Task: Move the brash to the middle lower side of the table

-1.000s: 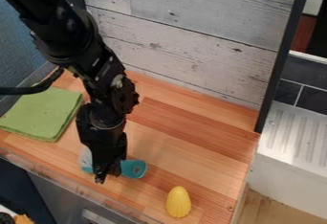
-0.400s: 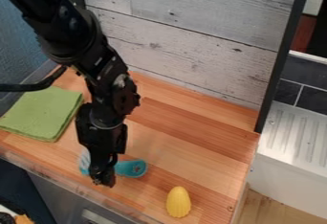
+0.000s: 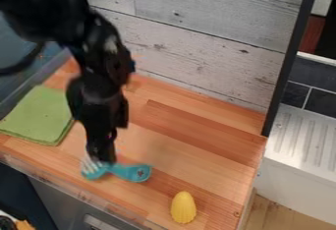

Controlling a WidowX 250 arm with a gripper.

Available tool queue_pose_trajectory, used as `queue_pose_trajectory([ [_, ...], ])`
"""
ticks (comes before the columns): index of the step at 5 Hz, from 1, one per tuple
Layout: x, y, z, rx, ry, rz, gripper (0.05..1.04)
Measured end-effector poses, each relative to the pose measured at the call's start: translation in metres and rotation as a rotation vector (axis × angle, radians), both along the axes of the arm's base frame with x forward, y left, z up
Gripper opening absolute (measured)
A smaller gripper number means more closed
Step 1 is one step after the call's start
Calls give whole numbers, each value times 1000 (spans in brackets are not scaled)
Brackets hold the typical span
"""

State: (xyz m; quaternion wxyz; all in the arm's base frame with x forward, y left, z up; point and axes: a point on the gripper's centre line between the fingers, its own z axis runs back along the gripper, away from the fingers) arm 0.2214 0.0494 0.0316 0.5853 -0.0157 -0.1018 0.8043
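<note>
green cloth point(image 3: 39, 114): left on the surface point(image 3: 197, 145)
pincer point(image 3: 101, 160): at the bristle end of the brush point(image 3: 136, 173); apart or together, cannot tell
brush: near the lower edge, about midway; placing looks done, next lift clear without nudging it
yellow piece point(image 3: 183, 207): further right

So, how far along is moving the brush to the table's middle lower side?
Placement looks mostly done: the teal brush with white bristles lies on the brown wooden table, near its lower edge. In hand: unclear; the black two-finger gripper is at the bristle end, but a grip can't be confirmed. Left: probably withdrawing the gripper, perhaps a nudge toward the yellow ridged oval object if "middle" is strict.
</note>
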Motion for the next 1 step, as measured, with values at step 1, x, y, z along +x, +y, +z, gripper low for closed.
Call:
queue_pose_trajectory([
  [1,1,0,2,2,-2,-4,1001],
])
